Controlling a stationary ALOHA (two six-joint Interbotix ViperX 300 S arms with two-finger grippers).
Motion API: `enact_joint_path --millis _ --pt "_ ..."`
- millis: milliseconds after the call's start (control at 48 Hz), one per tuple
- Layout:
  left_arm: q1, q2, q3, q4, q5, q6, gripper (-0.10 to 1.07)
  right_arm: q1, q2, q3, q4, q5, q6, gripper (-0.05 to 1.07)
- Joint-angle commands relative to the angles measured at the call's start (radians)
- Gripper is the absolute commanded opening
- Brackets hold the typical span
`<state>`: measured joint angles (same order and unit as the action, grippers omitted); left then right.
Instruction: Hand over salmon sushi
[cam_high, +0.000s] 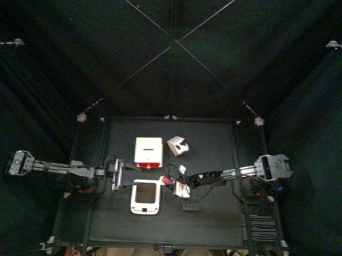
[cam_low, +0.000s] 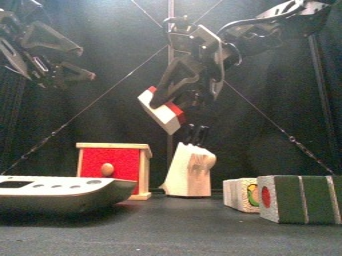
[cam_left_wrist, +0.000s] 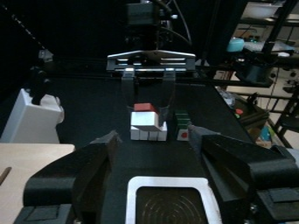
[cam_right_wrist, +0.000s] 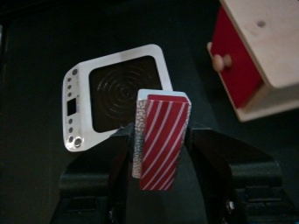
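Above the white cooktop (cam_high: 146, 198), the right gripper (cam_right_wrist: 162, 162) clamps the salmon sushi (cam_right_wrist: 159, 140) lengthwise (stripes along its jaws), directly facing the left gripper (cam_left_wrist: 149, 179), whose jaws stand wide and empty.

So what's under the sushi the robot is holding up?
In the right wrist view, the salmon sushi sits in the right end effector. Below it lies a white cooktop with a dark square plate. The sushi covers part of the cooktop.
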<state>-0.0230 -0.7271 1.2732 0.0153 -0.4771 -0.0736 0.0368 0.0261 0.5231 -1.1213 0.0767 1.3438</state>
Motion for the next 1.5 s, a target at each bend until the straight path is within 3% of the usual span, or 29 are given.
enact_joint_path --millis 0,292,729,1146,1479 --pt "-0.011 0.046 -0.052 -0.017 0.003 -0.002 0.99 -0.005 0.012 -0.054 -0.060 -0.012 -0.003 0.59" --pt "-0.025 0.199 -0.137 -0.080 0.060 0.003 1.00 0.002 0.064 -0.110 -0.091 -0.009 0.003 0.59" --pt "-0.025 0.397 -0.239 -0.071 0.101 0.006 1.00 0.009 0.057 -0.110 -0.078 -0.008 0.000 0.59" --pt "-0.021 0.436 -0.268 -0.063 0.107 0.009 0.99 0.012 0.061 -0.118 -0.067 -0.008 0.002 0.59" --pt "-0.021 0.476 -0.295 0.003 0.107 0.009 0.99 0.012 0.064 -0.118 -0.067 -0.008 0.002 0.59"
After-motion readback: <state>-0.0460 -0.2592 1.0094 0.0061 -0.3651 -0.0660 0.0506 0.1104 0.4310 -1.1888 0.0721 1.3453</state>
